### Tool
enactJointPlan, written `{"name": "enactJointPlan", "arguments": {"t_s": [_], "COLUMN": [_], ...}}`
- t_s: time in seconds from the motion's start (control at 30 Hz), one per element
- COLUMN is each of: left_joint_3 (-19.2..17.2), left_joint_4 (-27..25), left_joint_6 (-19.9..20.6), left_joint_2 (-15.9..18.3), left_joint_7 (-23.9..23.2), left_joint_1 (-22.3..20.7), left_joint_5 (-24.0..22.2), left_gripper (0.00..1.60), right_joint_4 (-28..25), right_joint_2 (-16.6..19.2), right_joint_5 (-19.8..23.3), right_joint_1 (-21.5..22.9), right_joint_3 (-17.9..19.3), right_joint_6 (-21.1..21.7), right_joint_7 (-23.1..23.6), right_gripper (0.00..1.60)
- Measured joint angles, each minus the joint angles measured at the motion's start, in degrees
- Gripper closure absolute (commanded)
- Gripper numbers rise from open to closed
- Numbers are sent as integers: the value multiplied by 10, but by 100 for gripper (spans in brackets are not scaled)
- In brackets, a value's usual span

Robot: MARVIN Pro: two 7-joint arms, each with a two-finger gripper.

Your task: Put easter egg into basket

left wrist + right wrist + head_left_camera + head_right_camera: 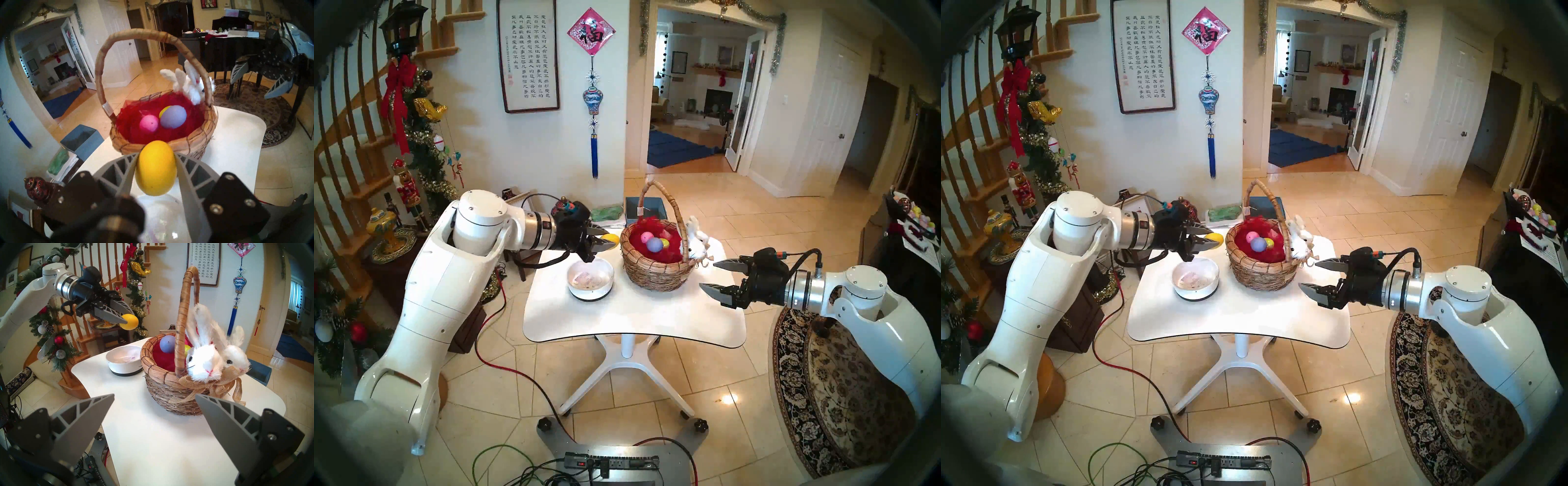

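the left end effector point(608, 241) is clamped on a yellow easter egg point(610, 238), its two grey fingers point(185, 171) pressing the egg's sides, and it holds the egg in the air above the white worktop point(633, 315), just beside the basket point(656, 271) on the side away from the bunny. the egg is outside the rim, not yet in the basket. below that end effector sits a low white bowl point(590, 276) with only some pale scraps inside. the woven basket stands upright near the middle of the worktop, lined in red mesh, with a pink egg point(644, 238), a purple egg point(654, 244) and a yellow-green egg point(664, 243) lying in it. white plush bunnies point(203, 360) sit on its rim by the handle. the right end effector point(709, 275) hovers near the bunny side of the basket, its fingers spread wide apart and holding nothing.
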Motion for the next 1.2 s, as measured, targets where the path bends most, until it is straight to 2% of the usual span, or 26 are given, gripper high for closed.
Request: {"name": "enactJointPlan", "arguments": {"t_s": [0.3,0.7,0.87,1.2], "left_joint_3": [42,83,94,111], "left_joint_4": [49,115,148,211], "left_joint_6": [28,47,46,16], "left_joint_2": [-58,-115,-133,-158], "left_joint_7": [30,47,51,52], "left_joint_1": [-53,-106,-123,-149], "left_joint_5": [27,40,40,33], "left_gripper": [95,93,89,85], "right_joint_4": [0,0,0,0], "right_joint_2": [0,0,0,0], "right_joint_5": [0,0,0,0], "right_joint_1": [0,0,0,0], "right_joint_3": [0,0,0,0], "right_joint_6": [0,0,0,0], "right_joint_7": [0,0,0,0], "right_gripper": [0,0,0,0]}}
